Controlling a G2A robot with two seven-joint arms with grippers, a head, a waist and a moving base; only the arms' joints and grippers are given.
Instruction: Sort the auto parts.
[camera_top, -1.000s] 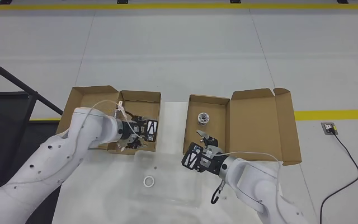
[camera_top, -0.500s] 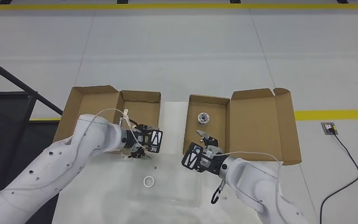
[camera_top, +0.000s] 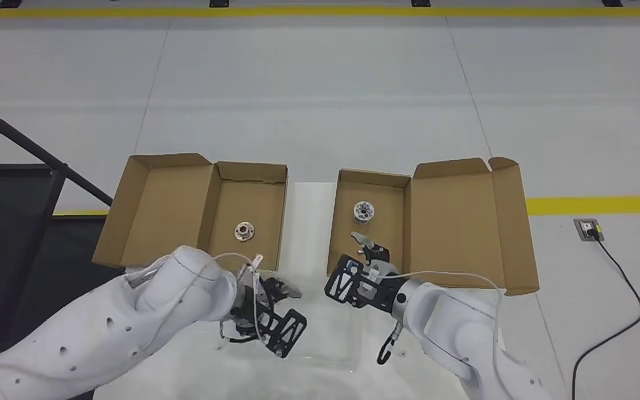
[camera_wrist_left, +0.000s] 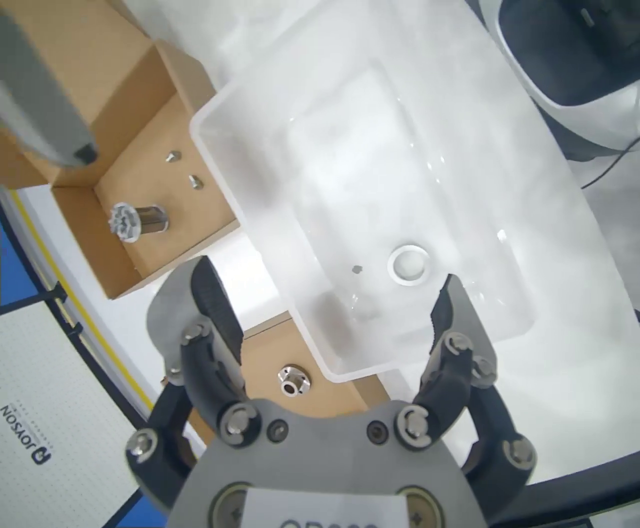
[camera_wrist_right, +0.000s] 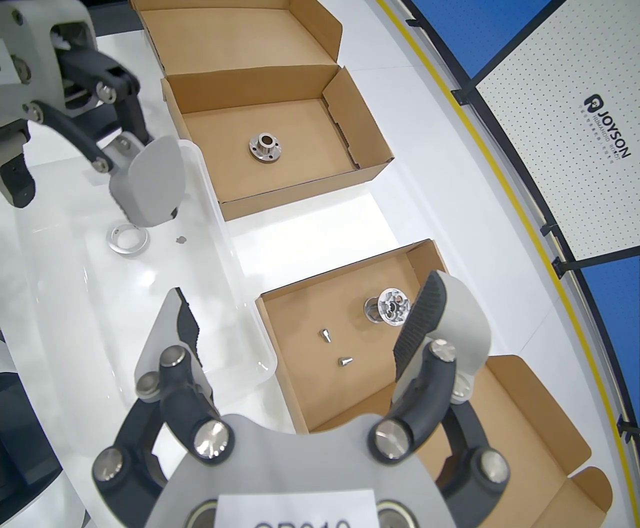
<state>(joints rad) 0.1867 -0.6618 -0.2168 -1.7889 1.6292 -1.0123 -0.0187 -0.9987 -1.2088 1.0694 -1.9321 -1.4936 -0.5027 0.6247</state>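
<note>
A silver ring lies in the clear plastic tray, with a tiny dark bit beside it. My left gripper hangs open high above the ring, nothing between its fingers. A flanged hub rests in the left cardboard box. A toothed shaft part and two small screws sit in the right box. My right gripper is open and empty over the tray's edge next to the right box.
Both boxes have their lids folded outward, the left lid and the right lid. The white tabletop shows between the boxes. A dark frame stands at the far left.
My left gripper has pulled back from the left box to above the ring in the tray. The flanged hub now shows in that box. The right arm has stayed still.
</note>
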